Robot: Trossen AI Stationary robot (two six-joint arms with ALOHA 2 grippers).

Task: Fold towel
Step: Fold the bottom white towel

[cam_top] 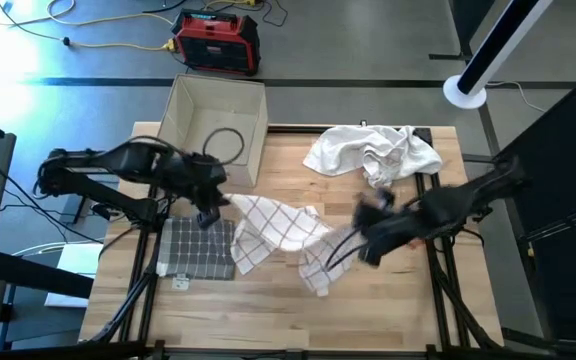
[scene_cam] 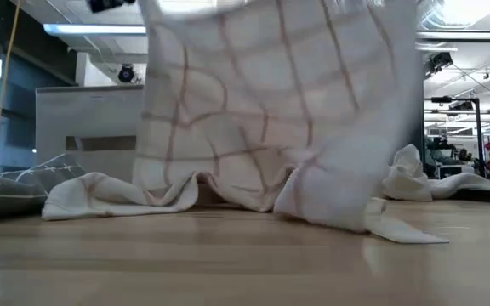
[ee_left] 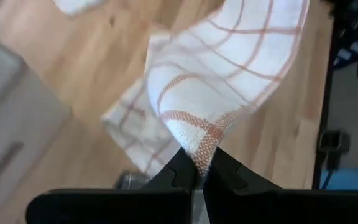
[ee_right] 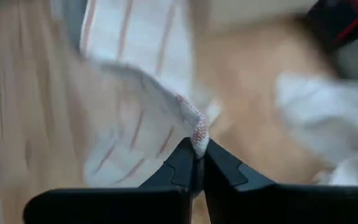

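Observation:
A white towel with orange-brown check lines [cam_top: 278, 228] is held up over the middle of the table between my two grippers. My left gripper [cam_top: 213, 212] is shut on its left corner, and my right gripper [cam_top: 360, 234] is shut on its right corner. In the low view the towel [scene_cam: 270, 110] hangs like a curtain, and its lower part [scene_cam: 228, 197] lies bunched on the wood. Both wrist views show a towel corner sticking out from between shut fingers. My left gripper [ee_left: 199, 179] pinches a corner of the towel by its woven orange border [ee_left: 205, 142] between its two fingers. The cloth is bunched there and fans out beyond the fingers, with its lower part on the table. My right gripper [ee_right: 197, 167] pinches another corner of the towel, at the orange-edged hem [ee_right: 197, 133], between its two fingers. The cloth is gathered into a narrow fold there. From that fold it runs down toward the table.
A folded grey towel [cam_top: 198, 250] lies at the table's left, near my left gripper. A heap of white towels [cam_top: 373, 152] sits at the far right. An open cardboard box [cam_top: 213, 120] stands at the far left edge. Bare wood lies along the near edge [cam_top: 268, 320].

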